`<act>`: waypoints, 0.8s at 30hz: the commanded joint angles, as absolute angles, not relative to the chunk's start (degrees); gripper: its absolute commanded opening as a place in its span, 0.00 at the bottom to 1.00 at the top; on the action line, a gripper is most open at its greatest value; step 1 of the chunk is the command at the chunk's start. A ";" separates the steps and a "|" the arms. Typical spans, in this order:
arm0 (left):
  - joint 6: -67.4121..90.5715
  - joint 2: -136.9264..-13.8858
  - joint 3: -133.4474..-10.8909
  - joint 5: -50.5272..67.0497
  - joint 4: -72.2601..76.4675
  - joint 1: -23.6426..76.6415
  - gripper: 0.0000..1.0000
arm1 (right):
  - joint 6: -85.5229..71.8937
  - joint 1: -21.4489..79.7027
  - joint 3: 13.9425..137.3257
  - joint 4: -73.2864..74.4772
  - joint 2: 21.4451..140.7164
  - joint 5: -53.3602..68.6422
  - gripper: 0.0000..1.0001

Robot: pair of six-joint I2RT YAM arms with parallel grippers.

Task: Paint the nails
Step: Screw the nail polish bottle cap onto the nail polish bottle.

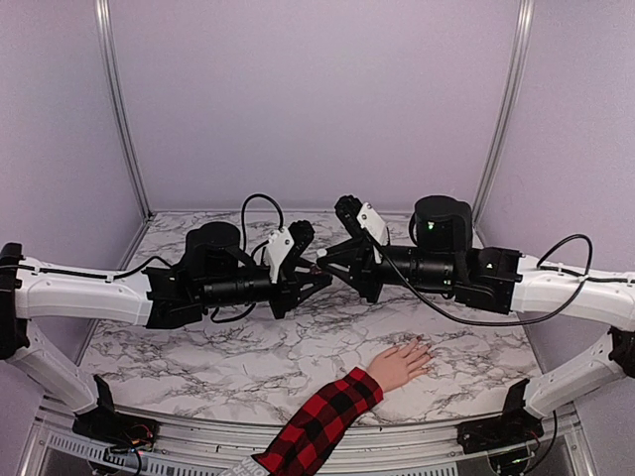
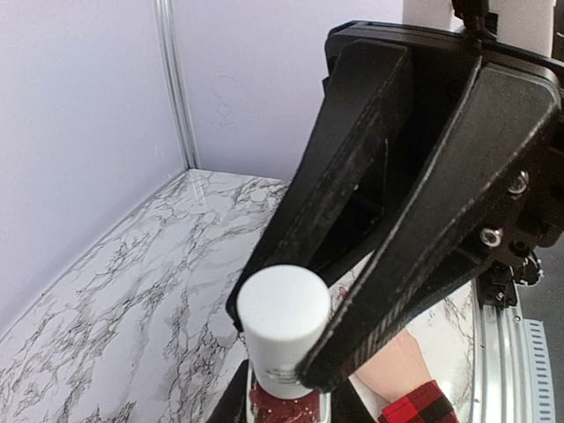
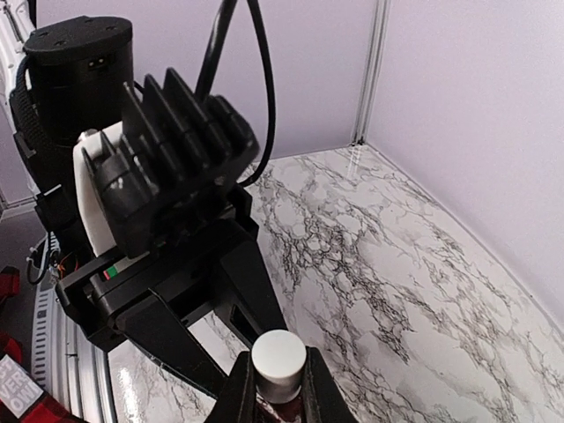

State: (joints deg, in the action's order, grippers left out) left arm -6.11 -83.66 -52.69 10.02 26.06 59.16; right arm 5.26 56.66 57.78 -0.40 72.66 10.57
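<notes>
Clamping the polish bottle [image 2: 284, 405] in the left gripper [image 1: 320, 273]. Pinching its white cap [image 2: 282, 313] with the right gripper [image 3: 278, 398] (both aloft).

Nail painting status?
Done: bottle is up in the air. In hand: left gripper holds its body, right gripper clamps the cap, still on. Left: uncap, then paint the nails on the hand; too small here to show any polish.

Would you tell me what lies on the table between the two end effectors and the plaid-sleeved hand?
Nothing: the top view shows only bare marble table between the hand and the left end effector and right end effector.
</notes>
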 commanded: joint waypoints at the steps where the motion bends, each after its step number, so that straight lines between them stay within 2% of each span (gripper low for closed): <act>1: -3.34 -84.84 -54.58 1.77 33.29 59.15 0.00 | 0.41 56.57 55.64 -3.65 74.81 0.46 0.07; 6: -0.69 -86.60 -54.40 -1.85 34.99 59.15 0.00 | -2.96 57.34 53.76 -6.92 77.44 -5.36 0.07; 14: -0.43 -88.71 -54.89 -0.58 35.55 58.85 0.00 | -2.32 57.38 52.26 -8.71 76.72 -4.55 0.12; 16: -0.44 -88.69 -54.65 2.72 35.44 58.65 0.00 | -1.77 57.18 51.65 -8.79 75.51 -4.16 0.19; 20: -0.89 -87.96 -53.49 8.28 35.50 58.45 0.00 | -0.34 56.48 49.97 -9.88 72.00 -0.81 0.42; 24: -1.67 -87.11 -52.00 14.41 35.45 58.37 0.00 | 1.89 55.83 48.35 -11.36 68.38 6.28 0.57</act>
